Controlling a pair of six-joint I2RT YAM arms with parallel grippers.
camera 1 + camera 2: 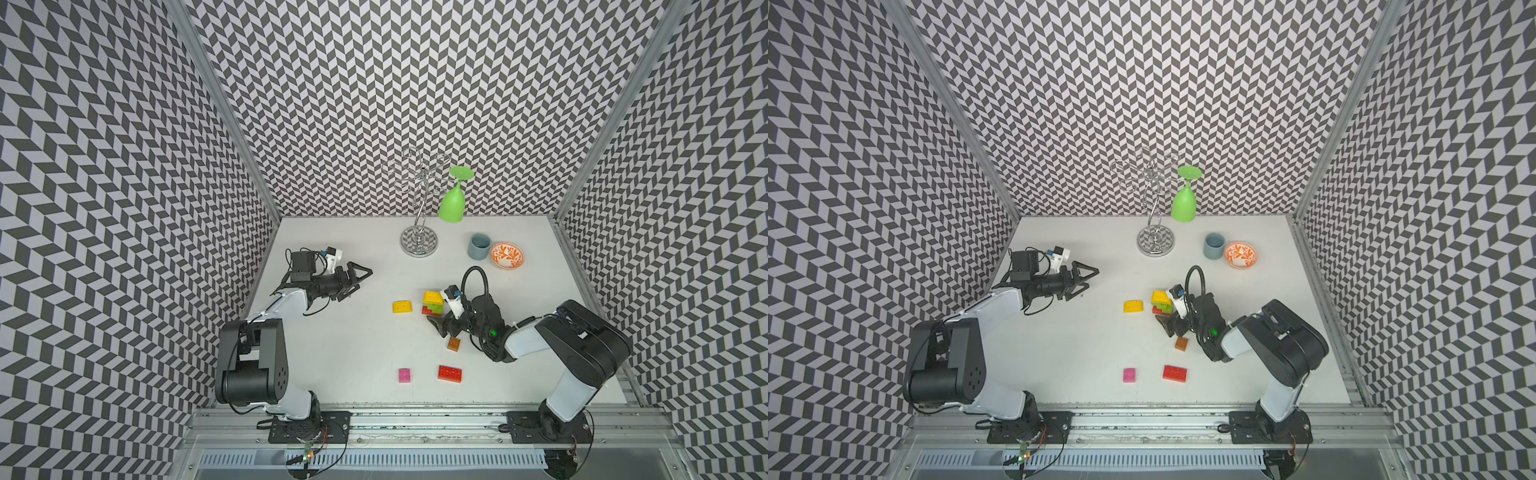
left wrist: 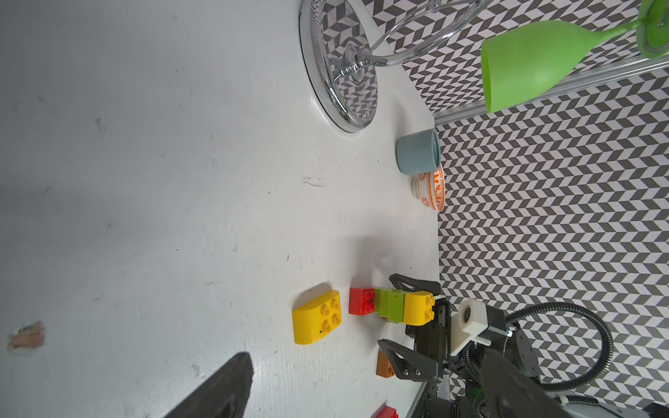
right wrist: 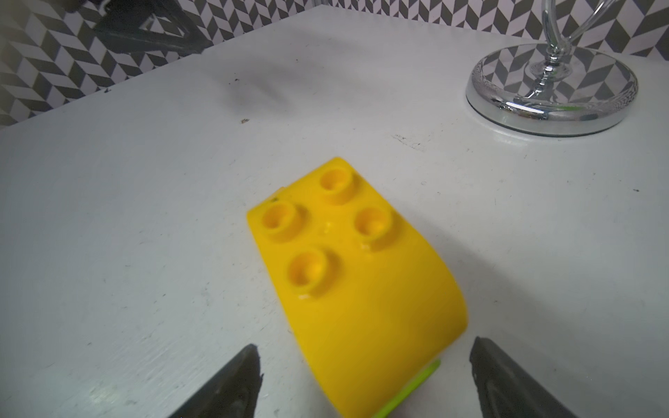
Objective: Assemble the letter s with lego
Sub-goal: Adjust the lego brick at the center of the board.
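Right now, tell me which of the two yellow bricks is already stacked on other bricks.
The yellow brick by the right gripper: it caps green and red bricks. The other yellow brick lies alone on the table.

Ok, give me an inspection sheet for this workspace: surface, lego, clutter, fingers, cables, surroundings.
Surface: white tabletop, scuffed.
Job's things: stack, yellow rounded plastic brick atop lime green and red bricks; loose yellow rounded brick, brown brick, pink brick, long red brick apart.
Clutter: chrome glass rack with green plastic goblet hanging upside down; grey-blue cup; orange-patterned bowl.
Fingers: left fingers open, away from bricks; right fingers open, straddling the stack, gaps both sides.
Cables: black corrugated hose looped over right wrist.
Surroundings: black-and-white chevron walls; aluminium rail at front.
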